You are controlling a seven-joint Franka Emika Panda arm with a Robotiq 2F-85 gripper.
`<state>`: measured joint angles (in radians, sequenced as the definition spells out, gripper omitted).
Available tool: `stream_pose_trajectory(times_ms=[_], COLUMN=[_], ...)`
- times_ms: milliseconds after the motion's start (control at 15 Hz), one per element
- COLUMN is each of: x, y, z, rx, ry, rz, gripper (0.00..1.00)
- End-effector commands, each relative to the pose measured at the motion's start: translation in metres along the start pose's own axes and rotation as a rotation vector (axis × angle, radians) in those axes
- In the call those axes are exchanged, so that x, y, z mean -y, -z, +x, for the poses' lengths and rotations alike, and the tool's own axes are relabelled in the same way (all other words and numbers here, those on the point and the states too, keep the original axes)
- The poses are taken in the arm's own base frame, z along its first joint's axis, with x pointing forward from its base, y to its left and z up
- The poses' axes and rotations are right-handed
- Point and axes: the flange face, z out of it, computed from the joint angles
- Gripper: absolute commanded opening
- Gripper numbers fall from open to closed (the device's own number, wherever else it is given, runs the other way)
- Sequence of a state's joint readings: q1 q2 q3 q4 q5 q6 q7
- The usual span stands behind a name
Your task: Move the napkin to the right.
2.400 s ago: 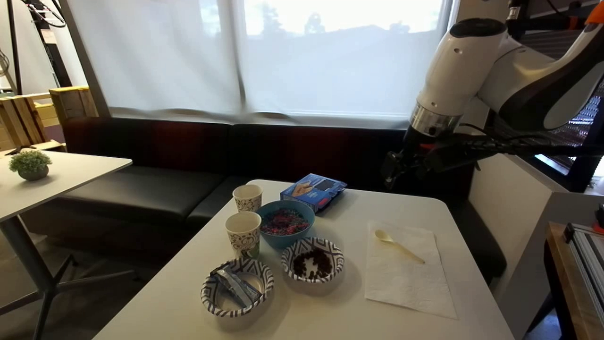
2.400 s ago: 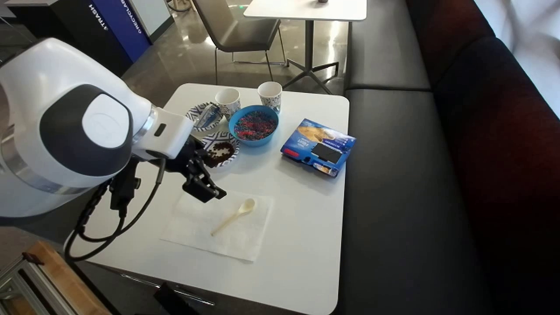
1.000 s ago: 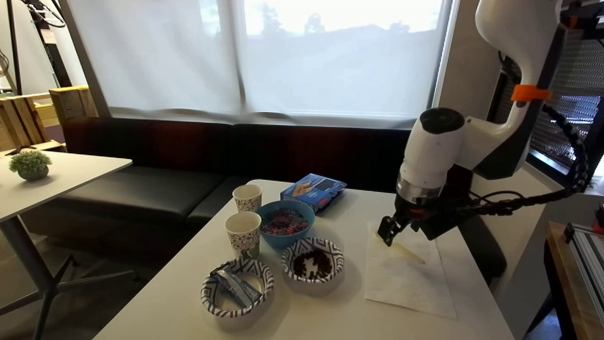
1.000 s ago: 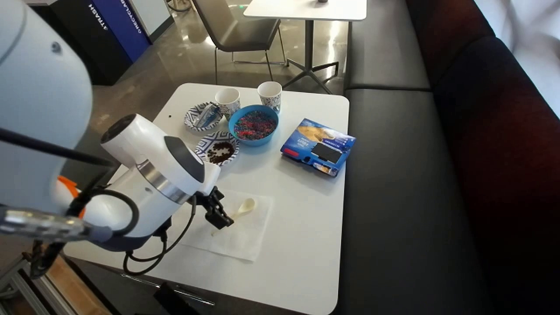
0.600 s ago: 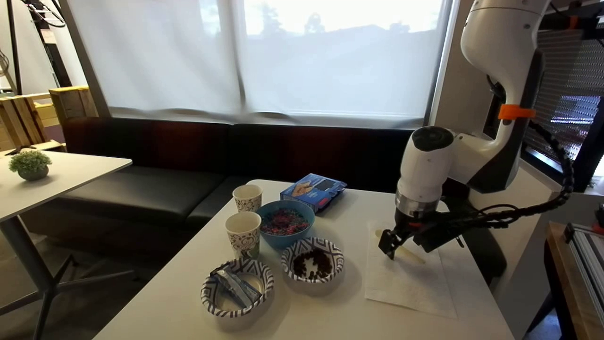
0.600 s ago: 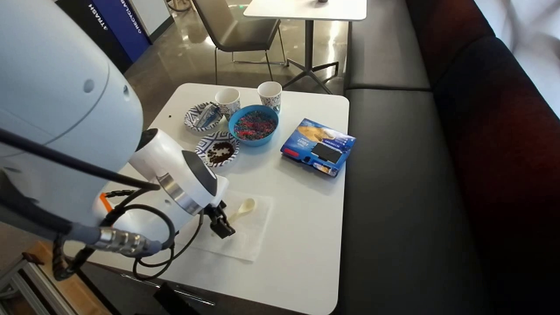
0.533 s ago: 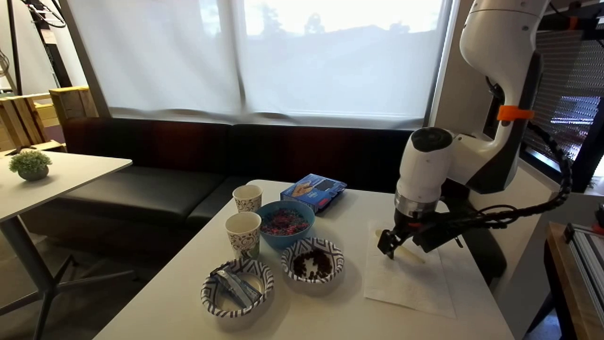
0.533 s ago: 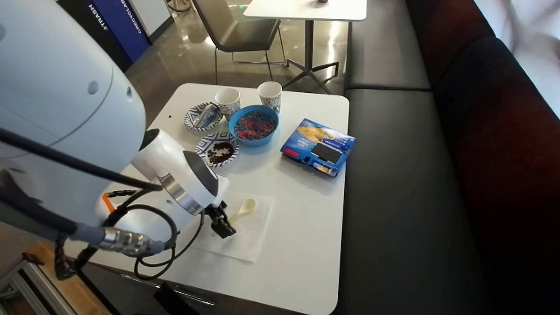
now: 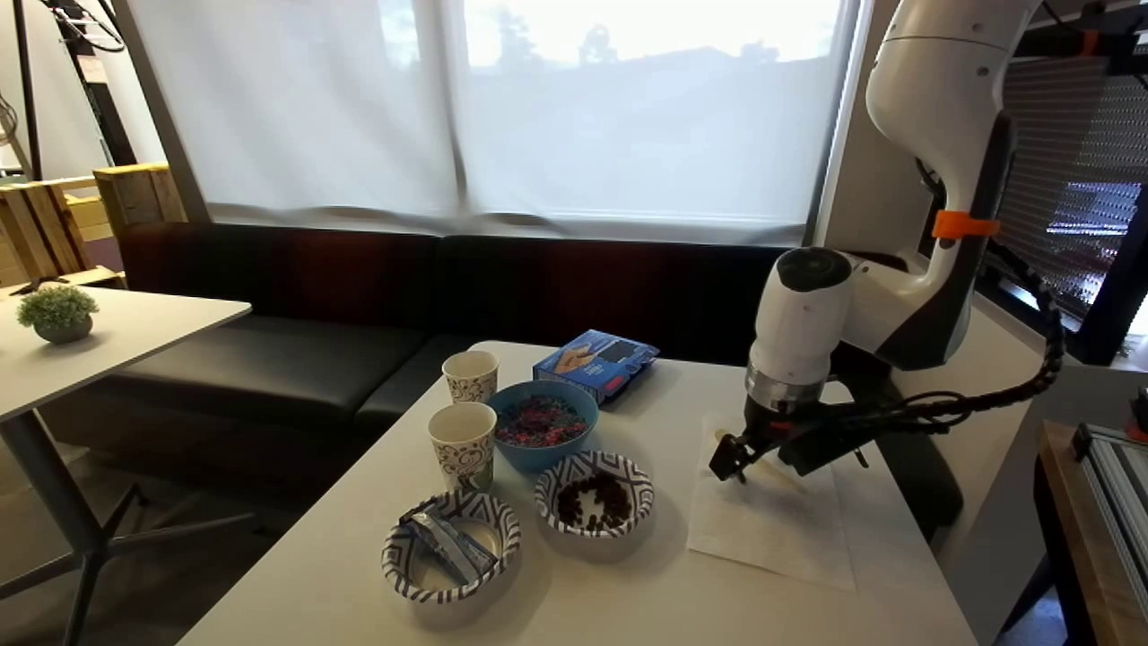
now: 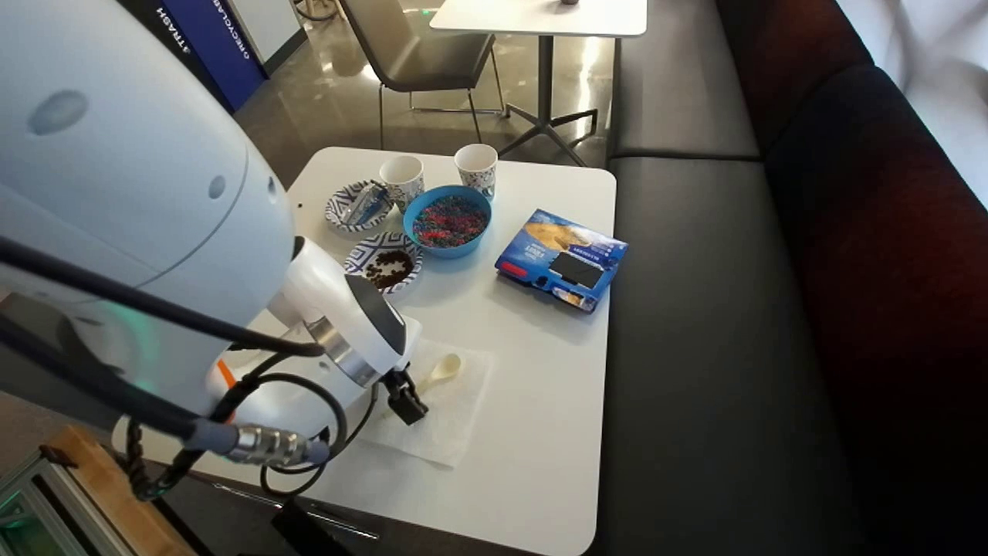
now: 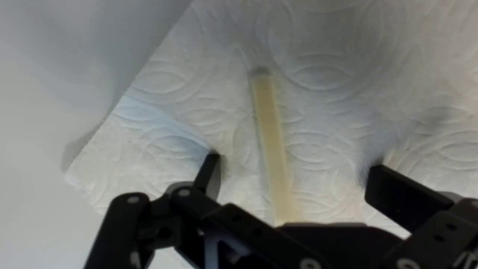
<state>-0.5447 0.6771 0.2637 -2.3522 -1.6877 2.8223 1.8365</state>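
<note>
- At the left of the white desk (image 9: 628, 592), as an exterior view shows it, a patterned paper bowl (image 9: 496, 513) carries a silvery packet (image 9: 453, 549), tilted against the rim.
- Just behind it stand a nearer cup (image 9: 463, 446) and a farther cup (image 9: 471, 377), both patterned and upright.
- To the right, close beside the cups, a blue bowl (image 9: 535, 459) holds red and dark bits (image 9: 540, 422).
- Behind that bowl a blue box (image 9: 592, 363) lies on the desk.
- Before the blue bowl, a second patterned bowl (image 9: 574, 467) holds dark brown pieces (image 9: 610, 502) around a pale middle.
- Farther right, apart from the bowls, the claw (image 11: 295, 164) points down over the napkin (image 9: 771, 538); its jaws stand wide, one on either side of the handle of a pale spoon (image 10: 445, 366). The fingertips (image 11: 396, 192) are down at the napkin.
- Spread on the right part of the desk, beneath the claw, the napkin bears the spoon, and a faint crease shows in it near one fingertip.
- At the far right a white arm (image 9: 933, 99) with an orange band (image 9: 965, 224) reaches down to the claw.
</note>
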Motion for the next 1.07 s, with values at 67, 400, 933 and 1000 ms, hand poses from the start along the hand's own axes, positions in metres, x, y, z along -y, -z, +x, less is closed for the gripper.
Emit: stream_pose_trajectory(times_ms=[67, 400, 933, 1000], x=[-0.006, -0.01, 0.004, 0.006], y=[-0.015, -0.013, -0.021, -0.024], z=[0.017, 0.043, 0.074, 0.077], rx=[-0.043, -0.119, -0.174, -0.177], ry=[0.051, 0.129, 0.24, 0.248], rz=[0.072, 0.098, 0.153, 0.162], gripper=[1.0, 1.0, 1.0, 1.0])
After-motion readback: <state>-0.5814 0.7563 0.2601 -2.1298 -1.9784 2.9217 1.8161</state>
